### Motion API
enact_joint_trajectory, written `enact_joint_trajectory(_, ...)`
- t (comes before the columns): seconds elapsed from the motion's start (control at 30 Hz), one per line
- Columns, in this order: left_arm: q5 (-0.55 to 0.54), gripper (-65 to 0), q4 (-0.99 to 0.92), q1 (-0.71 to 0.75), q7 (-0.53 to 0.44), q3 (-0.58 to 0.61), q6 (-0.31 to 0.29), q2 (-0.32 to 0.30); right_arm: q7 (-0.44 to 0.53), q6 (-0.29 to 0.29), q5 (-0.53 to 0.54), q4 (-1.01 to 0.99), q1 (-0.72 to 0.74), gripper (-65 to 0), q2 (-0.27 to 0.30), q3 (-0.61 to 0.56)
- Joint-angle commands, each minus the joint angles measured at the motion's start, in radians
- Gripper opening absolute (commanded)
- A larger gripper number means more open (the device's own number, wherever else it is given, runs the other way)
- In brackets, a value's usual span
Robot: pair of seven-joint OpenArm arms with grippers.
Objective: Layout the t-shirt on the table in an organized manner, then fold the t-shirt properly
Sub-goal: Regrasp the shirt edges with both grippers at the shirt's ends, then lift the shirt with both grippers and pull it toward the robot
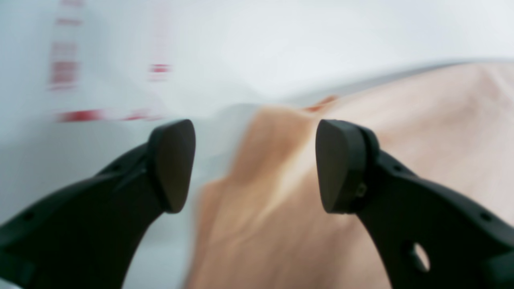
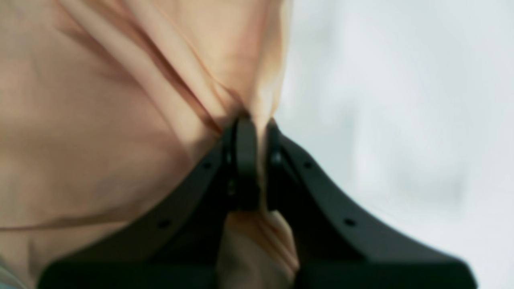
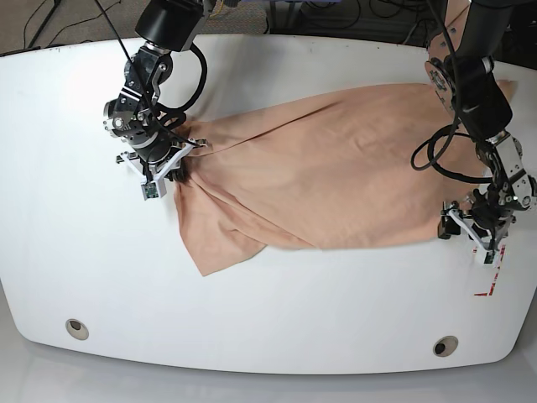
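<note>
Here, soft creased peach t-shirt [image 3: 336,168], glossy white table [image 3: 277,311]

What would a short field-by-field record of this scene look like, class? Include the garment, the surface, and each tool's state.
garment: t-shirt, peach, spread unevenly and wrinkled, not yet folded
surface: table, glossy white, with red marks near its right edge in the base view
right tool: shut, pinching a bunched edge of the cloth
left tool: open, jaws wide apart, poised over the cloth's edge, holding nothing
cloth at right tool: gathered into creases that radiate from the pinch
cloth at left tool: lying on the surface
</note>
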Motion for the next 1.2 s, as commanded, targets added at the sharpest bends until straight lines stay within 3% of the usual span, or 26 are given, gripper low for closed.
enact_joint_trajectory(0.0, -0.013, -20.4, -0.036, -0.043, -0.041, 0.000, -0.001, -0.020, -0.020, -0.001, -0.012, 0.010, 0.008, -65.0, 0.001, -0.002)
enact_joint_trajectory(0.3, -0.005, -20.4, -0.191, -0.071, -0.133, 0.006, -0.001, -0.020, -0.019, -0.001, -0.012, 0.012, 0.008, -65.0, 0.000, -0.002)
enact_joint_trajectory(0.6, -0.011, -22.1, -0.216, -0.066, -0.160, 0.129, -0.001, -0.020, -0.019, -0.001, -0.012, 0.017, 0.007, -65.0, 0.000, -0.002)
enact_joint_trajectory(0.67, -0.011, -27.4, -0.217, -0.064, -0.160, 0.150, -0.001, -0.020, -0.019, -0.001, -0.012, 0.027, 0.007, -65.0, 0.000, -0.002)
enact_joint_trajectory(0.8, -0.011, -51.1, -0.217, -0.064, -0.159, 0.164, -0.001, -0.020, -0.020, -0.001, -0.012, 0.058, 0.008, -65.0, 0.000, -0.002)
enact_joint_trajectory(0.9, -0.005, -65.0, -0.223, -0.068, -0.156, 0.167, -0.001, -0.020, -0.022, -0.001, -0.012, 0.083, 0.008, -65.0, 0.000, -0.002)
enact_joint_trajectory(1.17, -0.013, -65.0, -0.174, -0.064, -0.118, 0.161, -0.001, -0.021, -0.025, -0.001, -0.012, 0.149, 0.010, -65.0, 0.000, -0.011)
